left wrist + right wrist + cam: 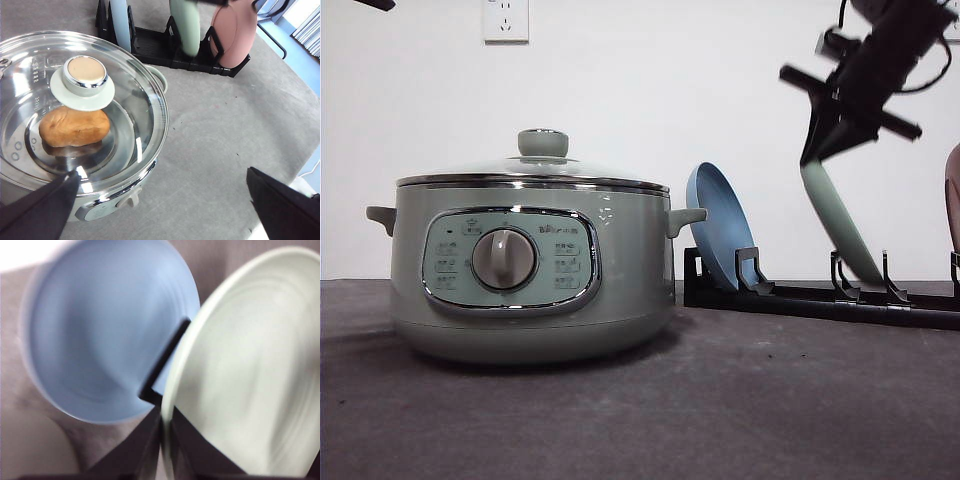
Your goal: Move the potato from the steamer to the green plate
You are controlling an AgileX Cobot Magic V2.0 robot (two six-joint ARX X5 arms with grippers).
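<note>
The steamer stands on the table's left half with its glass lid on. Through the glass, the orange-brown potato lies on the bottom, beside the lid's knob. My left gripper hovers above the steamer's near rim, open wide, with nothing between its fingers. The green plate leans in the rack at the right, its lower edge in a slot. My right gripper is shut on its upper rim; up close, the fingers pinch the green plate at its edge.
A black dish rack runs along the back right. It holds a blue plate left of the green one and a pink plate to the right. The grey table spreads in front of the rack.
</note>
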